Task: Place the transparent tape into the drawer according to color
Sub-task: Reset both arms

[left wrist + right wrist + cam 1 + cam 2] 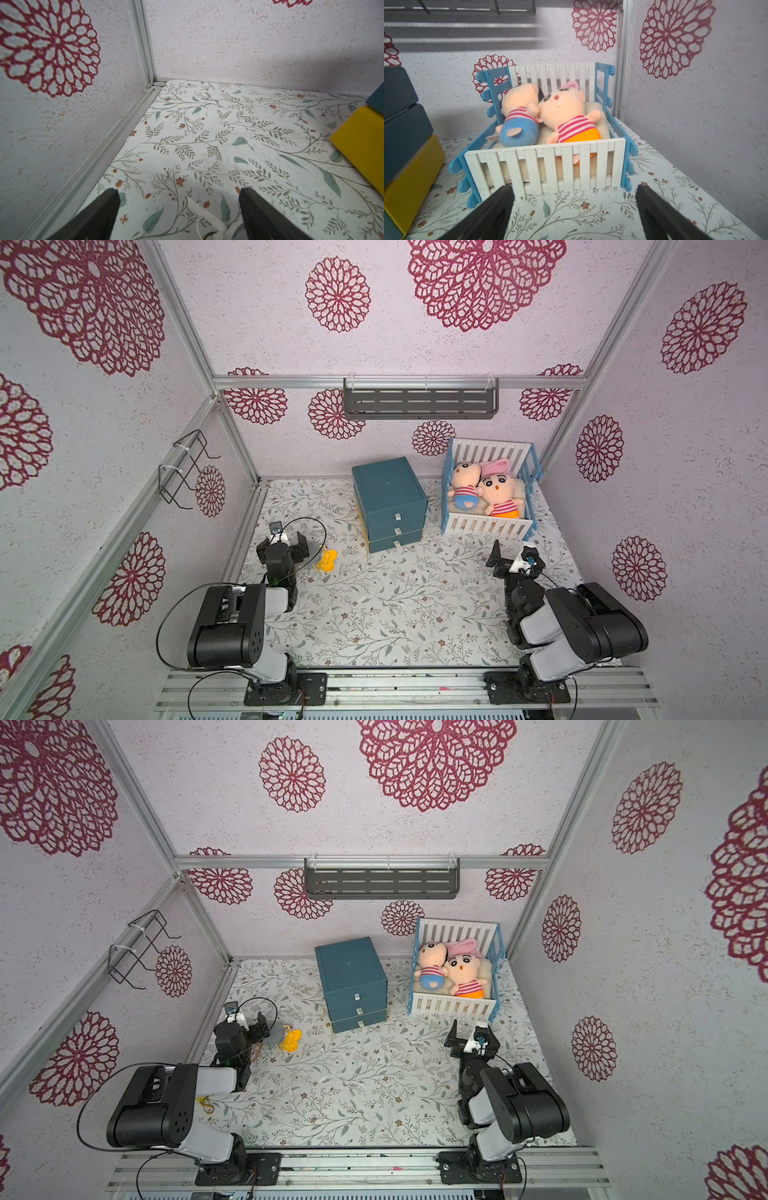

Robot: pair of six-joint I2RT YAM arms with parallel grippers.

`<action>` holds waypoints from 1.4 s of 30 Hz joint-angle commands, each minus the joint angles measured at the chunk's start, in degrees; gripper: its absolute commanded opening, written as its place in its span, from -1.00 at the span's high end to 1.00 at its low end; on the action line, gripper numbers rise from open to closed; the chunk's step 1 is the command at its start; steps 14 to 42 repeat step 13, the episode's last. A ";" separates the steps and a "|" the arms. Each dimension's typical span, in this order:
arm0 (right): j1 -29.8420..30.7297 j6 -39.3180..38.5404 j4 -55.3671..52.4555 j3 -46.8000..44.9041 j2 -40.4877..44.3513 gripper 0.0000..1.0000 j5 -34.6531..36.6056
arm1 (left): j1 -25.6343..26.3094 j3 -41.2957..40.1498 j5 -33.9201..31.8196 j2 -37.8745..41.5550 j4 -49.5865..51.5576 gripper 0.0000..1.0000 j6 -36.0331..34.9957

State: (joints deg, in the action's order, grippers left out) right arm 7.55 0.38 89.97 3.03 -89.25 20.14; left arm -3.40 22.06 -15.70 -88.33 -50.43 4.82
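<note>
Small yellow see-through tape rings (326, 561) (289, 1040) lie on the floral mat, just right of my left gripper (281, 545) (241, 1026). A thin orange ring (256, 1050) peeks from under that wrist. Another yellowish ring (206, 1104) lies by the left arm's elbow. The teal drawer cabinet (388, 506) (351, 982) stands at the back with all three drawers closed. Its yellow side (361, 149) (411, 176) shows in both wrist views. The left gripper (179, 191) is open over the mat, with a pale band (199, 209) between its fingers. The right gripper (516, 560) (472, 1038) (575, 188) is open and holds nothing, facing the crib.
A white and blue toy crib (486, 526) (546, 166) with two plush dolls stands right of the cabinet. A grey shelf (419, 404) hangs on the back wall and a wire rack (187, 466) on the left wall. An aluminium rail (116, 145) edges the mat on the left.
</note>
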 commanded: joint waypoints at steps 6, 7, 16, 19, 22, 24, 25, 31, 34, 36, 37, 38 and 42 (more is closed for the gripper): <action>-0.11 -0.74 2.62 1.80 0.09 -0.98 1.54 | -0.91 0.99 0.67 -0.43 -1.55 -0.95 0.95; -0.09 -0.66 0.86 2.55 0.29 -0.98 1.65 | -0.91 1.10 0.67 -0.43 -1.51 -0.95 0.96; -0.12 -0.60 1.43 2.24 0.36 -0.98 1.48 | -0.94 1.23 0.85 -0.43 -1.31 -0.95 1.00; -0.12 -0.60 1.43 2.24 0.36 -0.98 1.48 | -0.94 1.23 0.85 -0.43 -1.31 -0.95 1.00; -0.12 -0.60 1.43 2.24 0.36 -0.98 1.48 | -0.94 1.23 0.85 -0.43 -1.31 -0.95 1.00; -0.12 -0.60 1.43 2.24 0.36 -0.98 1.48 | -0.94 1.23 0.85 -0.43 -1.31 -0.95 1.00; -0.12 -0.60 1.43 2.24 0.36 -0.98 1.48 | -0.94 1.23 0.85 -0.43 -1.31 -0.95 1.00; -0.12 -0.60 1.43 2.24 0.36 -0.98 1.48 | -0.94 1.23 0.85 -0.43 -1.31 -0.95 1.00; -0.12 -0.60 1.43 2.24 0.36 -0.98 1.48 | -0.94 1.23 0.85 -0.43 -1.31 -0.95 1.00; -0.12 -0.60 1.43 2.24 0.36 -0.98 1.48 | -0.94 1.23 0.85 -0.43 -1.31 -0.95 1.00; -0.12 -0.60 1.43 2.24 0.36 -0.98 1.48 | -0.94 1.23 0.85 -0.43 -1.31 -0.95 1.00; -0.12 -0.60 1.43 2.24 0.36 -0.98 1.48 | -0.94 1.23 0.85 -0.43 -1.31 -0.95 1.00; -0.12 -0.60 1.43 2.24 0.36 -0.98 1.48 | -0.94 1.23 0.85 -0.43 -1.31 -0.95 1.00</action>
